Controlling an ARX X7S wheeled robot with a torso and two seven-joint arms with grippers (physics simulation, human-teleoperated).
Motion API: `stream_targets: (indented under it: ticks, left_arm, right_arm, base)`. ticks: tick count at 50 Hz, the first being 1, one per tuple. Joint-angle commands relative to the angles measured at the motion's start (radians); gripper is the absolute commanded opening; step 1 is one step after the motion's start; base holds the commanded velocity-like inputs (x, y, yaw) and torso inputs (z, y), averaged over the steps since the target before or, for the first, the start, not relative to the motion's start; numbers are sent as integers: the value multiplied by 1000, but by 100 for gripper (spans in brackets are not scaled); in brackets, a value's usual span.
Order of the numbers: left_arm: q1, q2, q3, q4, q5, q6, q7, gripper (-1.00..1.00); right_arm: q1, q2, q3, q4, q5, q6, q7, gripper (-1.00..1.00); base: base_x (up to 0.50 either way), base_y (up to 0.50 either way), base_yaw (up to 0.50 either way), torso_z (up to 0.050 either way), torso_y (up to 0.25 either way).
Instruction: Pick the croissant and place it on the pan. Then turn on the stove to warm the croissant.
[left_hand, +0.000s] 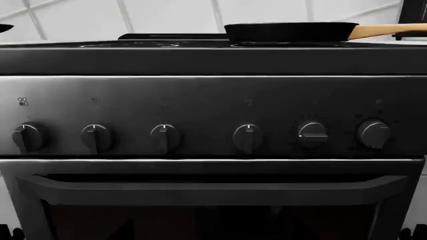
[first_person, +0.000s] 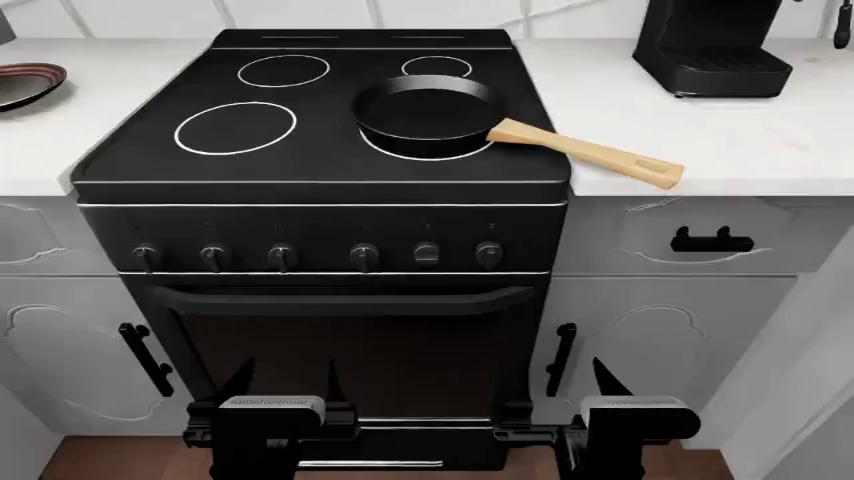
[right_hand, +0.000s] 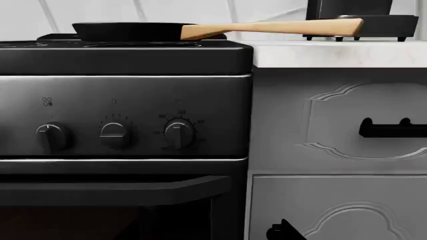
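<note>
The black stove (first_person: 320, 235) fills the middle of the head view, with a row of knobs (first_person: 363, 256) on its front. The black pan (first_person: 427, 113) with a light wooden handle sits on the front right burner. It also shows in the left wrist view (left_hand: 290, 31) and the right wrist view (right_hand: 127, 31). The croissant is out of view. My left gripper (first_person: 286, 385) is open and empty, low in front of the oven door. My right gripper (first_person: 641, 388) is open and empty, low by the stove's right edge.
A dark plate with a reddish rim (first_person: 27, 82) lies on the left counter. A black coffee machine (first_person: 707, 40) stands on the right counter. White cabinets with black handles (first_person: 711, 240) flank the stove. The stove's knobs face both wrist cameras (left_hand: 247, 136) (right_hand: 179, 133).
</note>
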Motion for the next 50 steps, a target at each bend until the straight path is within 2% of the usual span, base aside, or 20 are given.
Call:
stream_targets:
  ticks: [1, 8, 50]
  left_arm:
    - [0, -16, 20, 3, -16, 0, -17, 100]
    - [-7, -37, 43, -2, -45, 2, -46, 100]
    - [-11, -91, 106, -16, -113, 3, -118, 100]
  right_arm:
    - [1, 15, -18, 1, 18, -5, 20, 100]
    - [8, 40, -52, 21, 31, -22, 44, 100]
    - [18, 98, -126, 32, 73, -34, 107, 100]
  base:
    - [0, 0, 0, 0, 0]
    - [0, 0, 0, 0, 0]
    - [0, 500, 0, 0, 0]
